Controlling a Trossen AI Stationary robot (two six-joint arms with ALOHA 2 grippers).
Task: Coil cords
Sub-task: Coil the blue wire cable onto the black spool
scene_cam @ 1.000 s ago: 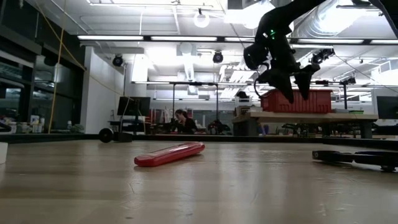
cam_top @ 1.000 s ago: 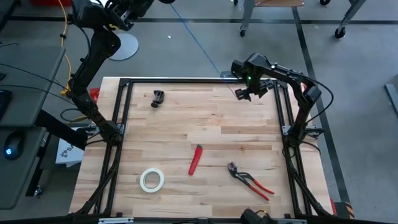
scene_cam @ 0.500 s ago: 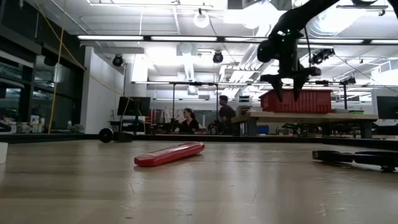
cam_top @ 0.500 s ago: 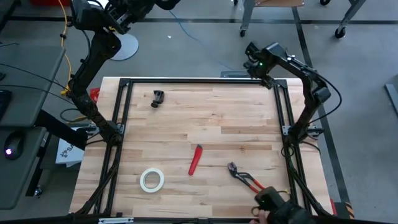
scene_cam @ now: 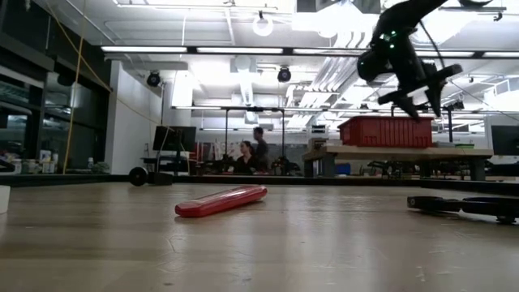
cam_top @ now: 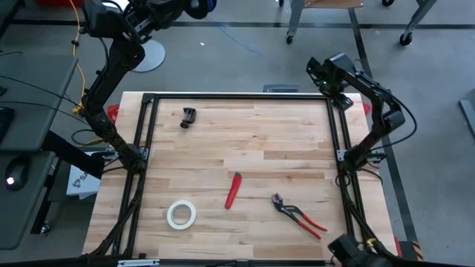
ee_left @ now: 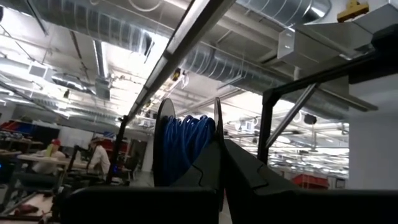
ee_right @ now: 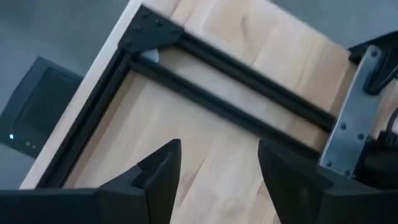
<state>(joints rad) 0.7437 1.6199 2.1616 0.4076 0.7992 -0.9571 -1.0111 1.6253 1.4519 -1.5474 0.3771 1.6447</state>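
High beyond the table's far left corner, my left gripper is shut on a small black spool wound with blue-violet wire. A loose length of the wire trails from the spool and lies slack on the floor beyond the far edge. My right gripper hangs open above the table's far right corner, pointing steeply down. The right wrist view shows only bare wood between the fingers of this gripper. In the low view it stands well above the table. My left gripper pinches the rim of one of the spool's flanges between its two fingers. The fingers slant upward at it. The spool stands beyond the fingertips, lifted far clear of the table, with its wound wire showing between the two flanges.
On the table lie a small black clamp at the far left, a red-handled tool in the middle, a white tape roll and red-handled pliers near the front. A black frame rims the table. A yellow cable hangs at the left.
My right gripper has gone from over the table's far edge toward its far right corner, rising a little and rolling about its own axis. The wire, which ran straight from the spool to that gripper, has fallen slack onto the floor beyond the far edge.
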